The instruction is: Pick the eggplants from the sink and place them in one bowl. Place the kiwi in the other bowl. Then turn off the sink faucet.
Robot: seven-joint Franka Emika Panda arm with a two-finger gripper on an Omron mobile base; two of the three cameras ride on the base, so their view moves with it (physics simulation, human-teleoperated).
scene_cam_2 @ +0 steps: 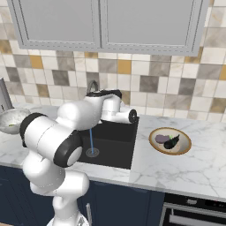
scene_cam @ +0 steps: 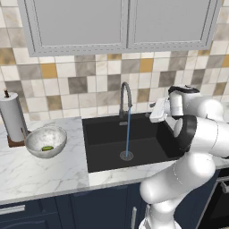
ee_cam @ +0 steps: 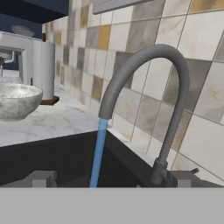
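Both eggplants, one mauve [scene_cam_2: 162, 139] and one black [scene_cam_2: 173, 142], lie in the shallow tan bowl [scene_cam_2: 170, 150] on the counter right of the sink [scene_cam: 107, 152]. The green kiwi [scene_cam: 47, 148] rests inside the grey speckled bowl [scene_cam: 31, 142] left of the sink. A blue stream of water [scene_cam: 128, 134] runs from the dark gooseneck faucet [scene_cam: 125, 91] down to the drain. My gripper [ee_cam: 114, 180] is open and empty. It hovers over the sink's back right [scene_cam: 154, 115], level with the faucet [ee_cam: 148, 83] and pointing at it from the right. Its fingertips [ee_cam: 41, 178] are a short way right of the faucet.
A paper towel roll [scene_cam: 12, 117] stands behind the grey bowl [ee_cam: 15, 101] at the far left. Tiled backsplash runs close behind the faucet, with wall cabinets above. An oven front [scene_cam_2: 194, 214] sits below the counter at the right.
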